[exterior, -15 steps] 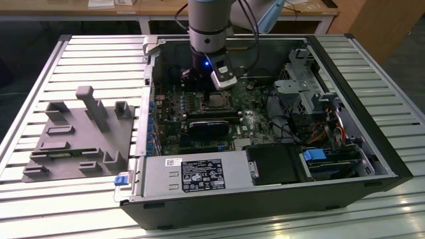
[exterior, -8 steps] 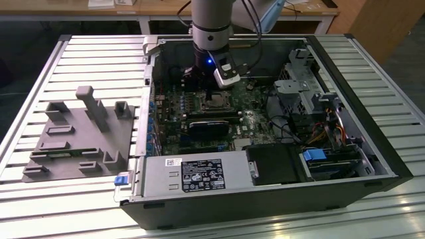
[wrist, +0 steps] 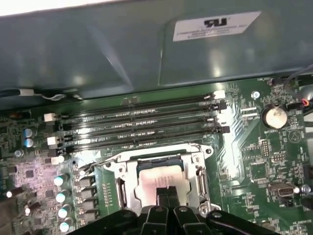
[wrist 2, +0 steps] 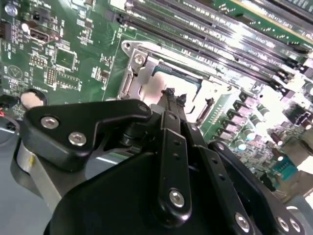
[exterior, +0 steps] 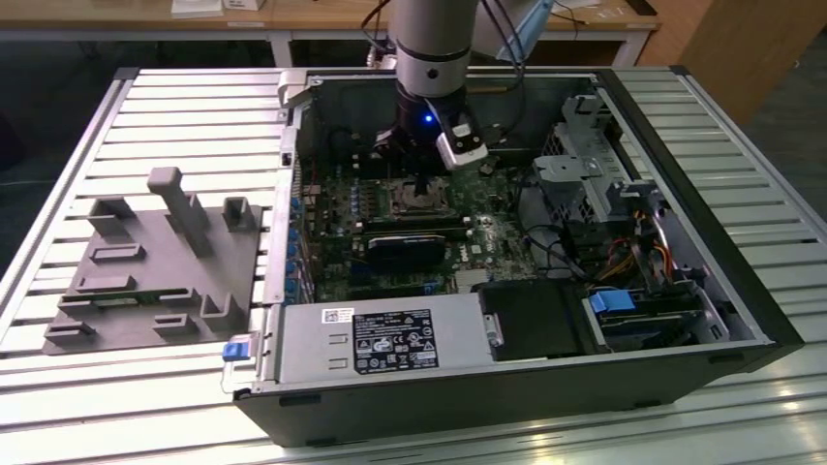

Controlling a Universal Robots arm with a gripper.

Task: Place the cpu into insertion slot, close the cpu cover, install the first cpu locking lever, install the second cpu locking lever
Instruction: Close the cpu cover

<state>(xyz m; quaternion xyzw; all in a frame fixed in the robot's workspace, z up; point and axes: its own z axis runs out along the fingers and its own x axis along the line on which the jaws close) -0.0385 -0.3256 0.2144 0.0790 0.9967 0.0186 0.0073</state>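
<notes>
- Exterior view: the arm reaches straight down into the open computer case. The gripper hangs directly above the socket, close to it. There is no sideways offset between them that I can make out. Whether the tips touch anything cannot be told from here.
- First wrist view: the chip lies flat inside the socket, its pale metal top showing through the window of the cover. The cover looks lowered around the chip. The fingertips are pressed together with nothing visible between them. They sit over the part of the chip farthest from the memory slots, so most of the chip lies from the tips toward those slots. The two fingers stand side by side on a line parallel with the slots. The chip is square, so it has no long axis to match.
- Second wrist view: the closed tips point down into the socket's window, with the silver cover just beside them. The memory slots lie beyond the socket, well apart from the tips. I judge contact with the chip as likely, but the gap is hidden by the fingers themselves.
</notes>
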